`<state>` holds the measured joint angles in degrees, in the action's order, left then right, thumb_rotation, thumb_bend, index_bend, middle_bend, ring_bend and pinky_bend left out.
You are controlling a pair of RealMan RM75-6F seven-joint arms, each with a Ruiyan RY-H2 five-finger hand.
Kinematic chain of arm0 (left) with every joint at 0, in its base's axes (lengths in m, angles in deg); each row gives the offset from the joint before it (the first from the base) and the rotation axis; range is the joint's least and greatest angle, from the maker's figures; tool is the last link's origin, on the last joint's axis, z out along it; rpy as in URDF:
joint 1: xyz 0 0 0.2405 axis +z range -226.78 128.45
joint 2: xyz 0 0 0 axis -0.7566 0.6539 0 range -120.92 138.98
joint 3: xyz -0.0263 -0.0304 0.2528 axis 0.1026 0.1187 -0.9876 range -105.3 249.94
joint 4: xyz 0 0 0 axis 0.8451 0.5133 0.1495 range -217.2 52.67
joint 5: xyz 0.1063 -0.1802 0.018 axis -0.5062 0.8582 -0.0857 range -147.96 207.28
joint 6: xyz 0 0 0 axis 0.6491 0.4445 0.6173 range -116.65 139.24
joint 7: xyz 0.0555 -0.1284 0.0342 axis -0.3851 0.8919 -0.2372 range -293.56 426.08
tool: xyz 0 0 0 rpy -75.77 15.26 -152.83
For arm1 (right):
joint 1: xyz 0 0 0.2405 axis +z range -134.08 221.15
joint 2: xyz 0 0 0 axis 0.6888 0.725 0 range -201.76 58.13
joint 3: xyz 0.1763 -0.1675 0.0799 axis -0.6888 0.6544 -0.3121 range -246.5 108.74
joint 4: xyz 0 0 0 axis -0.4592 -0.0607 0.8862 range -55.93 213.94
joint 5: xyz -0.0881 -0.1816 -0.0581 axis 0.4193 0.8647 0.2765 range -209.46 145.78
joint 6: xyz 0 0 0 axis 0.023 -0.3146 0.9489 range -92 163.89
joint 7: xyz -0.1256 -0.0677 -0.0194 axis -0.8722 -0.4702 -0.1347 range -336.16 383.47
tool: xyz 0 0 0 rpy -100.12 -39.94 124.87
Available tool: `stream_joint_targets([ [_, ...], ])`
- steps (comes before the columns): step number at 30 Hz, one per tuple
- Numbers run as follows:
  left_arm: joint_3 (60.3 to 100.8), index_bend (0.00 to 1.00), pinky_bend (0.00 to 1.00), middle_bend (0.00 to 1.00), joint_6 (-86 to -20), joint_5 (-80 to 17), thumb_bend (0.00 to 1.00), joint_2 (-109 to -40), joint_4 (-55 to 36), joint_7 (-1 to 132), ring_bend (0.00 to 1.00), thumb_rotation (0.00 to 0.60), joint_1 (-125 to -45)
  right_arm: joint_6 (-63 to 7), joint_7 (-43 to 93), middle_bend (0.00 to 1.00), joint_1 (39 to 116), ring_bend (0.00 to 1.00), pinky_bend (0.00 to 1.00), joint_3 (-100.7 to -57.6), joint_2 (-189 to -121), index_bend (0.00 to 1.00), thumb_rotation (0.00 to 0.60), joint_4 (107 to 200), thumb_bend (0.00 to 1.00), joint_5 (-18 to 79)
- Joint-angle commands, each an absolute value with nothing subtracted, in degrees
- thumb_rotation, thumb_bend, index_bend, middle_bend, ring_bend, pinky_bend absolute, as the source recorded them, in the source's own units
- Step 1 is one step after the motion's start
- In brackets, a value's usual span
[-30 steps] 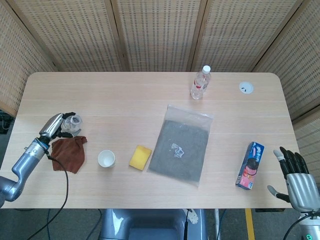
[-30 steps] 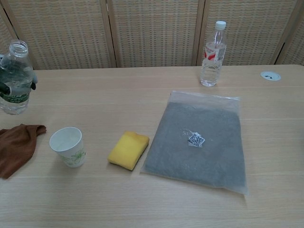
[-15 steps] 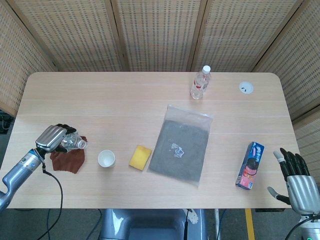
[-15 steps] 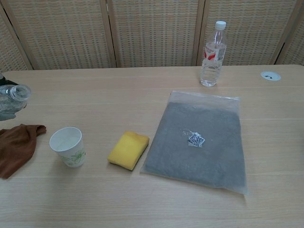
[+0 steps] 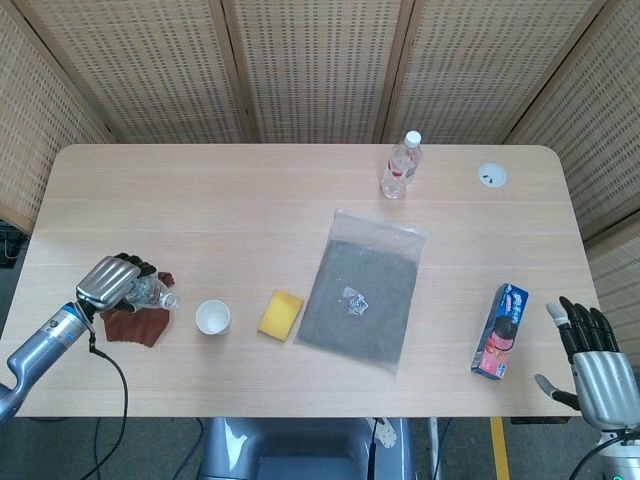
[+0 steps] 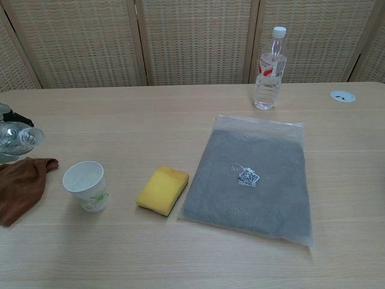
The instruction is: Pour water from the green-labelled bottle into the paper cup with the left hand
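Observation:
My left hand (image 5: 110, 280) grips an uncapped clear bottle (image 5: 148, 293), tipped on its side with the mouth pointing right toward the paper cup (image 5: 212, 317). In the chest view the bottle's neck (image 6: 24, 136) shows at the left edge, up and left of the white cup (image 6: 86, 185) with a green print. The bottle's mouth is apart from the cup, short of its rim. The label is hidden by the hand. My right hand (image 5: 595, 360) hovers near the table's right front corner, fingers apart, holding nothing.
A brown cloth (image 5: 133, 323) lies under the left hand. A yellow sponge (image 5: 281, 314) sits right of the cup, then a grey plastic bag (image 5: 362, 292). A red-labelled bottle (image 5: 399, 167) stands at the back. A snack box (image 5: 500, 331) lies at the right.
The left hand lowered the bottle from upright, tipped it sideways and carried it toward the cup. The right hand has not moved.

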<state>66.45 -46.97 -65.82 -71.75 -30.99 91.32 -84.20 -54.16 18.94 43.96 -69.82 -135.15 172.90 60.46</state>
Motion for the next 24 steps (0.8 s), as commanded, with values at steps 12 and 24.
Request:
stream_joint_targets([
  [12,67.1,0.71,0.35,0.57,-42.8,-64.1,0.61,-71.7,-28.1,81.2,0.34,0.6,-86.5,-54.0,20.0,0.0,44.0,0.0,0.0,-70.0,-134.9,0.0,0.6,172.8,0.0,60.1],
  [24,68.9,0.71,0.35,0.57,-40.4,-61.7,0.61,-70.7,-23.4,70.5,0.34,0.6,-88.1,-53.9,20.9,0.0,44.0,0.0,0.0,-70.2,-134.6,0.0,0.6,172.7,0.0,59.7],
])
